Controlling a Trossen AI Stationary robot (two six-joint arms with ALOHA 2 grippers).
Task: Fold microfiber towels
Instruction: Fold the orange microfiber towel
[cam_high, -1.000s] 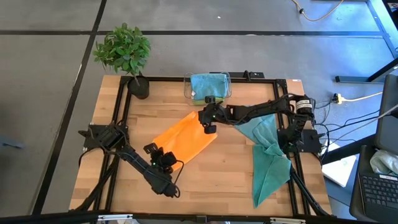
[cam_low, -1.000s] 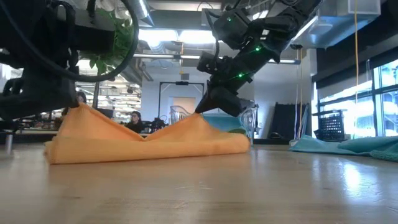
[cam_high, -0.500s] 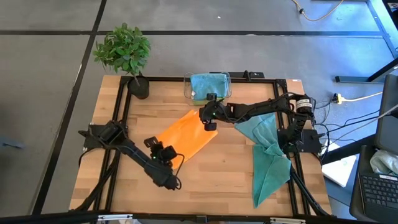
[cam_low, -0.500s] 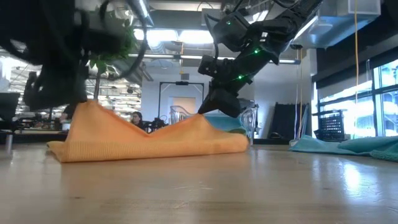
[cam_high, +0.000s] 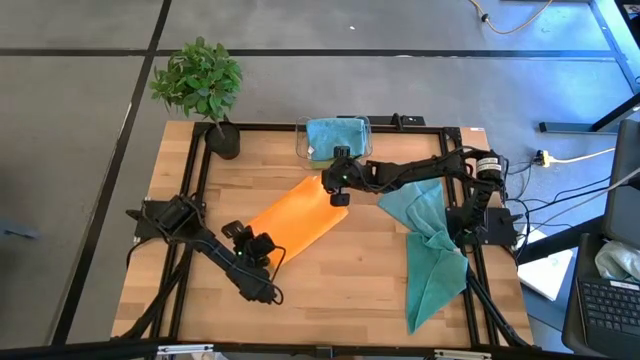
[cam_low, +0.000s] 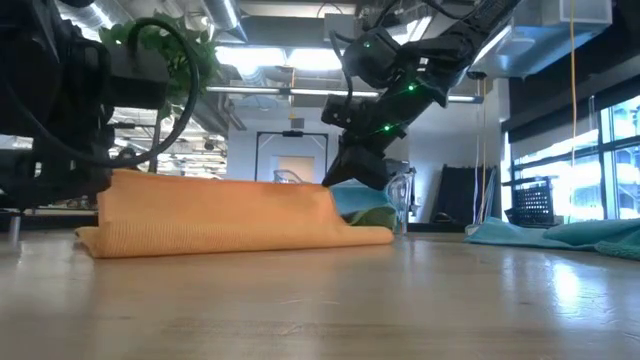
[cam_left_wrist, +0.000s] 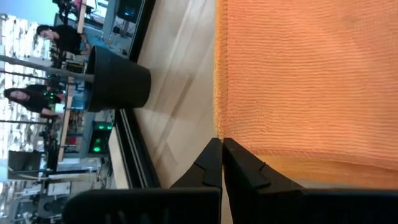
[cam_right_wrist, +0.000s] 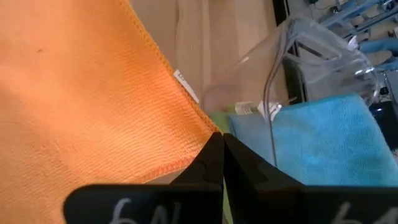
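Observation:
An orange microfiber towel (cam_high: 295, 222) lies slantwise at the table's middle, its lower part (cam_low: 230, 240) on the wood. My left gripper (cam_high: 262, 248) is shut on its near-left corner, and my right gripper (cam_high: 337, 192) is shut on its far-right corner. In the low view the towel's raised upper edge (cam_low: 225, 183) runs straight between the two grippers. A blue towel (cam_high: 336, 133) lies in a clear bin (cam_high: 302, 142) at the far edge, and teal towels (cam_high: 432, 255) lie heaped at the right. My left gripper pinches the orange towel's near-left corner (cam_left_wrist: 219, 127) between its two shut fingers, slanting down from the near-left. That corner is lifted off the table and the edge leading away from it is taut. My right gripper pinches the far-right corner (cam_right_wrist: 208, 127) between its shut fingers, slanting down from the right. The corner is held above the table, next to the bin.
A potted plant (cam_high: 200, 85) stands at the far left corner. The clear bin (cam_right_wrist: 292, 43) stands close behind my right gripper, with a lime green cloth (cam_right_wrist: 227, 119) under the blue one. Bare wood (cam_high: 340, 290) lies along the near edge.
My left gripper has moved toward the table's left edge with its corner. The towel's upper edge, which sagged in the middle between the two grippers, is now drawn out straight and taut. The lower part has stayed on the table.

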